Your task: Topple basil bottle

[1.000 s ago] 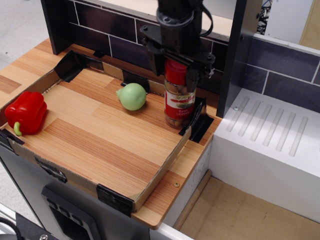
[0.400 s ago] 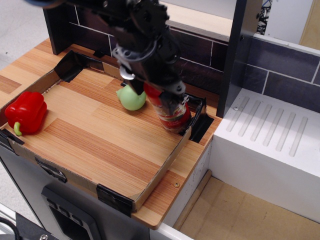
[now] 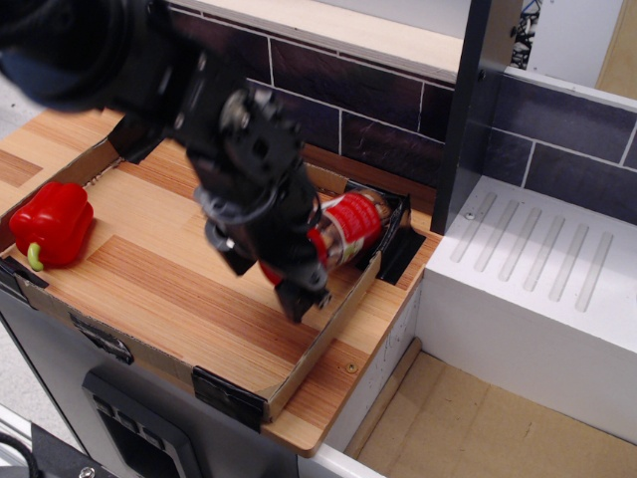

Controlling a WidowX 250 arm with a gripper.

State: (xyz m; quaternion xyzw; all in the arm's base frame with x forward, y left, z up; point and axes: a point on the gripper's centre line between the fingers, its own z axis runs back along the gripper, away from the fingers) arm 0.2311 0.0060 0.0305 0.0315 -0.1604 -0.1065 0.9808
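Jaws wrap the cap end of the basil bottle [image 3: 348, 227], though the gripper [image 3: 289, 261] body hides the contact, so I cannot tell for sure whether they are clamped on it or merely around it. That bottle lies steeply tilted, close to flat, near the right rear corner of the wooden tray [image 3: 149, 289], its base pointing toward that corner and its red-labelled body angled back toward the tray's middle. Its lower side seems to be close to the tray floor or touching it, but the arm blocks that spot.

As for progress, the toppling looks nearly done: the bottle is no longer upright and needs only to settle on its side. What remains, by my judgement, is letting go and lifting clear without dragging it against the right edge wall.

A red bell pepper [image 3: 52, 224] sits at the left edge, well apart.
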